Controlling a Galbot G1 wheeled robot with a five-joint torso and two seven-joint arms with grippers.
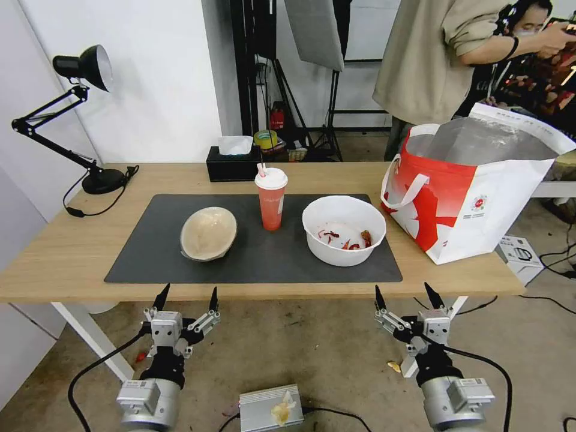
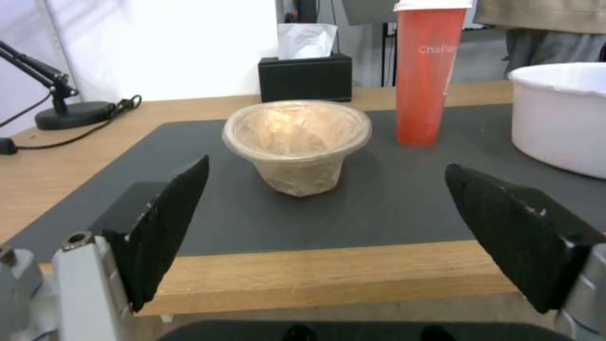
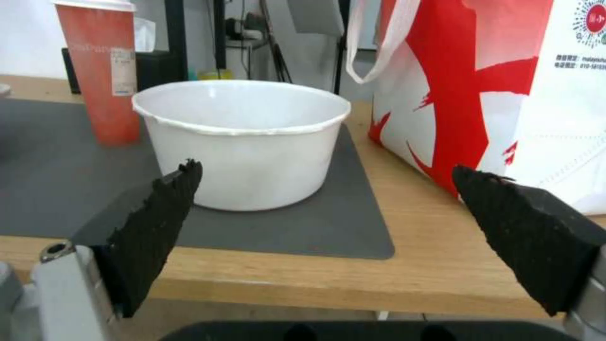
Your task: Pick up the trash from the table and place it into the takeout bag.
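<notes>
Both end effectors, left [image 1: 187, 293] and right [image 1: 408, 291], agape, short of the trash [image 1: 344, 230] on the table [image 1: 60, 252].

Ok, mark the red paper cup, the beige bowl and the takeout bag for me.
red paper cup [image 1: 271, 207]: head view, on the middle of its red side wall.
beige bowl [image 1: 208, 233]: head view, on its inner surface.
takeout bag [image 1: 447, 201]: head view, on its red front panel.

The light is bright and even, with no hard shadows on the table [image 1: 72, 252]. The takeout bag [image 1: 480, 198] has a silver lining that gives a soft glare. In the head view, straight lines bend near the edges. Both wrist views are a little soft, and the near black fingers [image 2: 170, 222] are blurred.
</notes>
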